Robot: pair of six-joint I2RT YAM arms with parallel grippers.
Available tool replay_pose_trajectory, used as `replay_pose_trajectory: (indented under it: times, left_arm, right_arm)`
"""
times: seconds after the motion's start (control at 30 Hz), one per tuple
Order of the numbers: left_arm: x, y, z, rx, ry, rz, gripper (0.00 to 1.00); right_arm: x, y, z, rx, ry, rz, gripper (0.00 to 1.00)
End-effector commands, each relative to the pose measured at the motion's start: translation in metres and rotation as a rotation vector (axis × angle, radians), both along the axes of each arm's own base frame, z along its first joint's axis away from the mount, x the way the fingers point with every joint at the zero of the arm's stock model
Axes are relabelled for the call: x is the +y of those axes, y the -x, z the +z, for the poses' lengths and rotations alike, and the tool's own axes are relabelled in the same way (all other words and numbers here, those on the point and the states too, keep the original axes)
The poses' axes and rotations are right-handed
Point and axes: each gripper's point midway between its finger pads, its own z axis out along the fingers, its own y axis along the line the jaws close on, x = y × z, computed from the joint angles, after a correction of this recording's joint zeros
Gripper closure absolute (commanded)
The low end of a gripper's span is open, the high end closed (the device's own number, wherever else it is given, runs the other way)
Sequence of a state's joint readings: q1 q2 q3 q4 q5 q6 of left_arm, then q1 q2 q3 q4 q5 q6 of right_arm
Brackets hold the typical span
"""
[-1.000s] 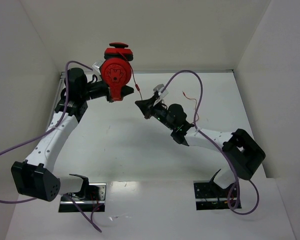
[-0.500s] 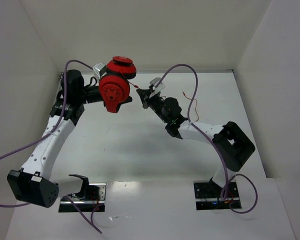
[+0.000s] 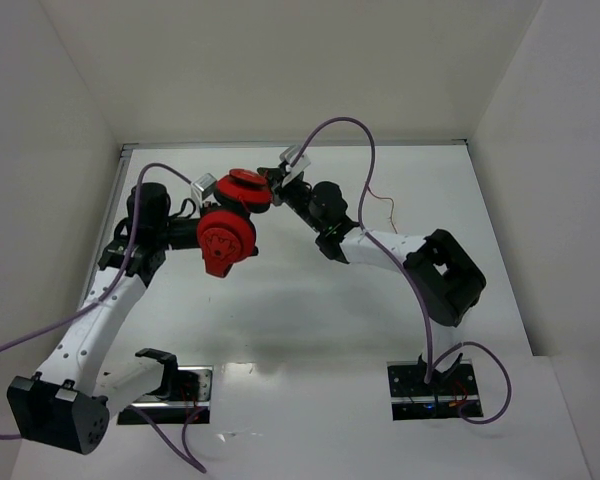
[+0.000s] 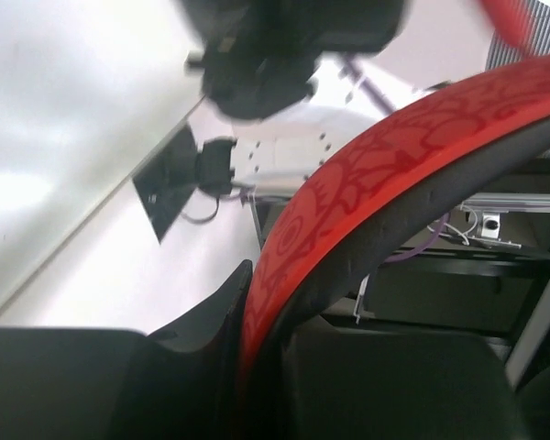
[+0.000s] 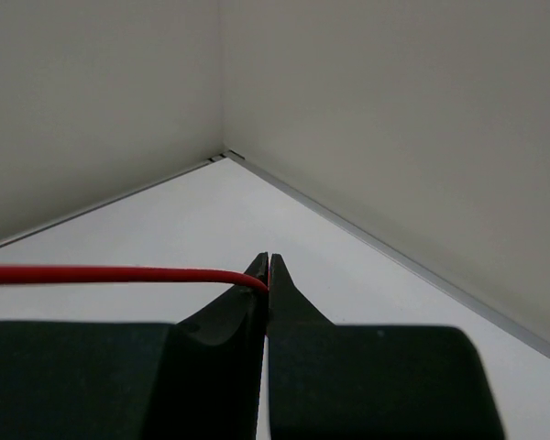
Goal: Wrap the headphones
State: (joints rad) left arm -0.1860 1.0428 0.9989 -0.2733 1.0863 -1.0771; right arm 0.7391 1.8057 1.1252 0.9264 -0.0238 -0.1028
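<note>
Both arms have moved over the last second. Left end effector (image 4: pixel 266 316) has brought the red over-ear headphones with round plastic cups (image 3: pixel 228 238) from the far edge to left of centre, above the white worktop (image 3: pixel 310 310). Right end effector (image 5: pixel 269 275) has swung left, now just beside the upper cup (image 3: pixel 245 188). Looks like a cord pass mid-way, wrap not done

Right wrist only: jaws together, pinching the thin red cord (image 5: pixel 101 273), which runs straight off left. Left wrist only: clamped on the red band with black padding (image 4: pixel 376 174). Top view resolves neither grip
</note>
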Motion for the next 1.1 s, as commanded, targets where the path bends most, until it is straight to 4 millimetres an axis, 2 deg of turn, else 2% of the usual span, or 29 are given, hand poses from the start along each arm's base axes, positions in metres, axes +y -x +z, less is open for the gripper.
replay_pose_trajectory:
  times: [0.0,0.2,0.23,0.33,0.4,0.47,0.5,0.53,0.6,0.63,0.67,0.7,0.73,0.8,0.83,0.9,0.93,1.0,1.03,1.07]
  left_arm:
    - [0.003,0.033,-0.002,-0.082,0.03,-0.101,1.0]
    - [0.005,0.044,-0.024,-0.064,0.014,-0.132,1.0]
    - [0.006,0.045,-0.027,-0.085,0.003,-0.139,1.0]
    - [0.008,0.049,-0.053,-0.027,-0.033,-0.136,1.0]
    - [0.011,0.051,-0.069,-0.019,-0.082,-0.123,1.0]
    - [0.012,0.044,-0.092,-0.047,-0.189,-0.105,1.0]
    - [0.012,0.038,-0.092,-0.075,-0.247,-0.092,1.0]
    - [0.015,0.039,-0.11,-0.044,-0.369,-0.08,1.0]
    - [0.019,0.025,-0.116,-0.096,-0.518,-0.082,1.0]
    - [0.026,0.023,-0.128,-0.089,-0.628,-0.074,1.0]
    - [0.03,0.018,-0.129,-0.102,-0.681,-0.067,1.0]
    - [0.032,0.012,-0.135,-0.124,-0.732,-0.092,1.0]
    - [0.038,0.001,-0.13,-0.173,-0.793,-0.067,1.0]
    - [0.039,-0.001,-0.134,-0.209,-0.881,-0.094,1.0]
    - [0.051,-0.013,-0.139,-0.224,-0.986,-0.058,1.0]
    - [0.063,-0.016,-0.147,-0.211,-1.1,-0.057,1.0]
    - [0.082,-0.027,-0.156,-0.195,-1.222,-0.015,1.0]
    - [0.095,-0.033,-0.153,-0.181,-1.316,0.017,1.0]
    - [0.108,-0.04,-0.153,-0.183,-1.399,0.054,1.0]
    - [0.113,-0.046,-0.156,-0.172,-1.443,0.073,1.0]
  right_arm:
    - [0.003,-0.015,0.015,-0.07,-0.012,-0.016,0.99]
    - [0.012,-0.023,0.012,-0.093,0.024,-0.008,0.98]
    - [0.013,-0.023,0.016,-0.108,0.026,-0.002,0.98]
    - [0.016,-0.028,0.012,-0.118,0.062,-0.01,0.98]
    - [0.017,-0.031,0.018,-0.131,0.08,-0.016,0.98]
    - [0.016,-0.033,0.019,-0.152,0.113,-0.026,0.98]
    - [0.017,-0.034,0.019,-0.153,0.128,-0.028,0.98]
    - [0.018,-0.033,0.016,-0.152,0.144,-0.02,0.98]
    - [0.019,-0.033,0.011,-0.155,0.176,-0.015,0.98]
    - [0.019,-0.033,0.008,-0.146,0.184,-0.013,0.98]
    - [0.017,-0.033,0.013,-0.171,0.196,-0.021,0.98]
    - [0.016,-0.034,0.011,-0.16,0.203,-0.03,0.98]
    - [0.015,-0.035,0.011,-0.172,0.214,-0.034,0.98]
    - [0.012,-0.033,0.011,-0.181,0.25,-0.039,0.98]
    - [0.01,-0.034,0.009,-0.182,0.265,-0.049,0.98]
    - [0.004,-0.032,0.014,-0.2,0.295,-0.066,0.98]
    - [0.002,-0.034,0.012,-0.197,0.308,-0.079,0.98]
    - [-0.004,-0.033,0.006,-0.183,0.334,-0.099,0.98]
    - [-0.013,-0.035,0.017,-0.196,0.338,-0.122,0.98]
    - [-0.018,-0.035,0.015,-0.187,0.341,-0.14,0.98]
